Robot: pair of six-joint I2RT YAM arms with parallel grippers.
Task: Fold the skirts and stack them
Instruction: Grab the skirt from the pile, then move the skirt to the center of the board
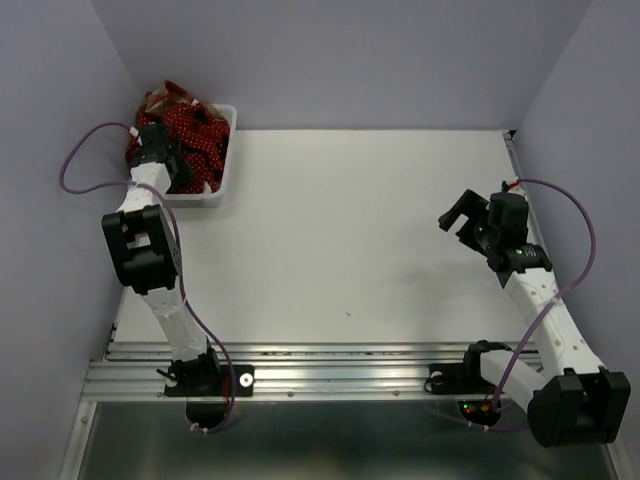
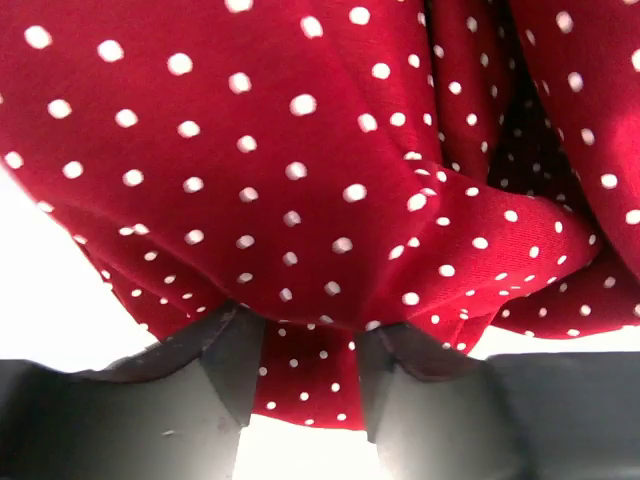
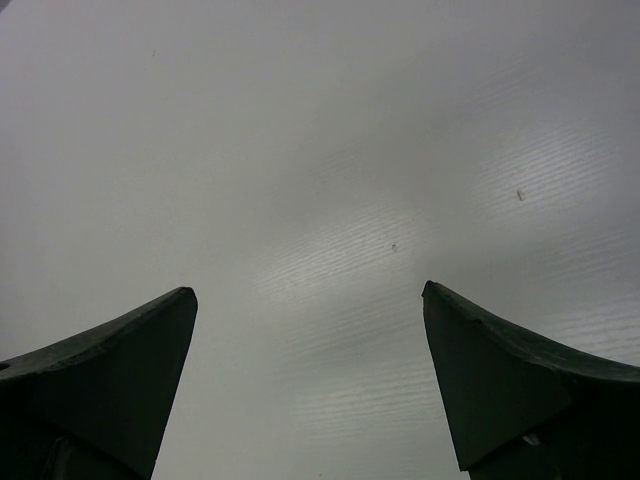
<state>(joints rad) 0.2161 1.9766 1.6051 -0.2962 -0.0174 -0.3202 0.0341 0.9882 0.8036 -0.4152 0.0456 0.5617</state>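
My left jaws are down in the white basket (image 1: 226, 165), right in among the skirts (image 1: 203, 133), and the wrist view is full of dark red cloth with white dots. One polka-dot skirt (image 2: 300, 200) billows above and ahead of the jaws, its folds running off both sides. A tongue of that same cloth hangs straight down into the gap between the jaws, touching the inner face of each one near the tip. Lower in the gap, bright light shows through. The left jaws stand partly drawn in around that fold; whether they really pinch it or only flank it, I cannot tell.

From the top view, the heap sits under and around the left jaws, and a paler red-and-cream checked cloth (image 1: 163, 98) peeks out just beyond them at the far rim of the basket.

Over to my right jaws: spread wide, nothing between them. Only bare table (image 3: 320, 150) lies below and ahead. They hang above the table, well apart from the basket and every skirt, which all lie far off to their left.
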